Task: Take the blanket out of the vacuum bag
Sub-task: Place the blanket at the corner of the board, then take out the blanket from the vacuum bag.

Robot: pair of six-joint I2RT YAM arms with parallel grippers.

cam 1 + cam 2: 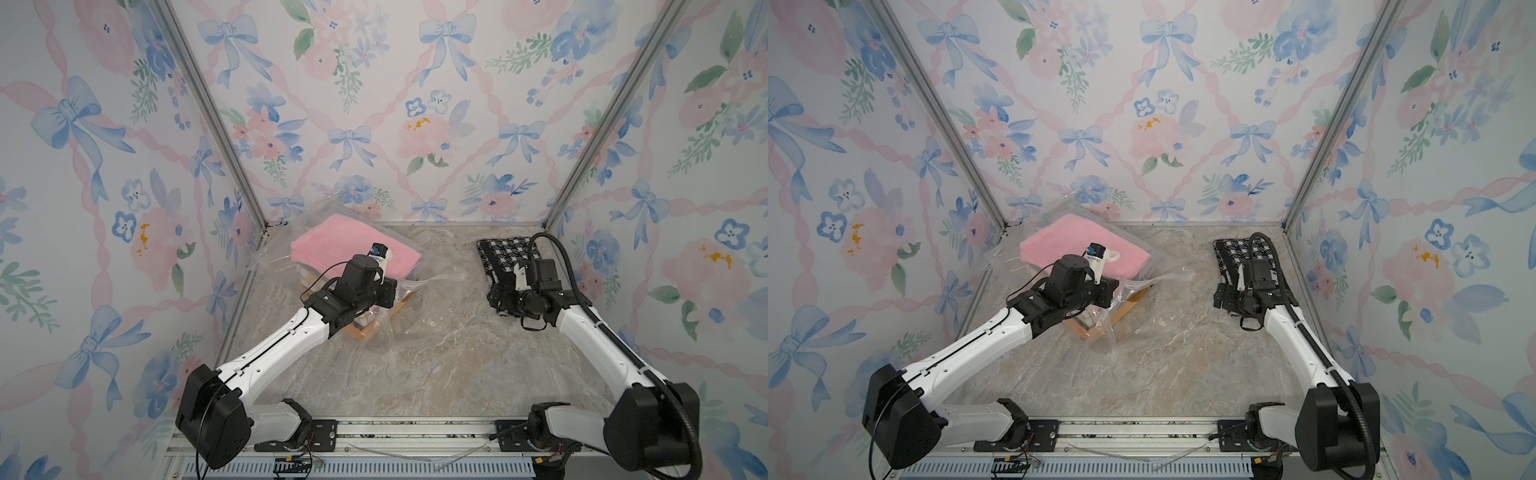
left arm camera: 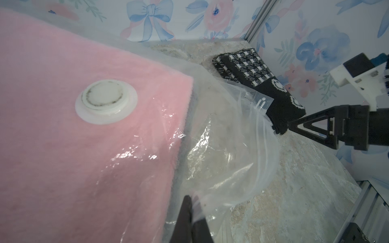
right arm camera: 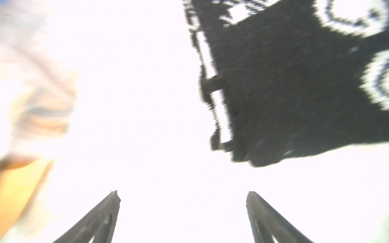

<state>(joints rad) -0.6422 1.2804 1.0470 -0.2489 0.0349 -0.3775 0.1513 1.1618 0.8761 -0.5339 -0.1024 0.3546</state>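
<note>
The clear vacuum bag (image 1: pixel 441 276) lies at the back left in both top views, its round white valve cap (image 2: pixel 106 101) on top. A folded pink blanket (image 1: pixel 332 241) fills it, with an orange-edged fold (image 1: pixel 1129 305) beneath. My left gripper (image 2: pixel 190 198) is shut on the bag's loose plastic beside the pink blanket's edge. A black-and-white checked blanket (image 1: pixel 505 255) lies folded outside the bag at the back right. My right gripper (image 3: pixel 183 193) stands open just off that blanket's near end, holding nothing; it also shows as the right gripper (image 1: pixel 496 301) in a top view.
Floral walls close the marble tabletop (image 1: pixel 436 365) on three sides, with metal posts (image 1: pixel 552 216) in the back corners. A metal rail (image 1: pixel 415 432) carrying both arm bases runs along the front edge. The bag's open mouth (image 2: pixel 267 151) spreads toward the checked blanket.
</note>
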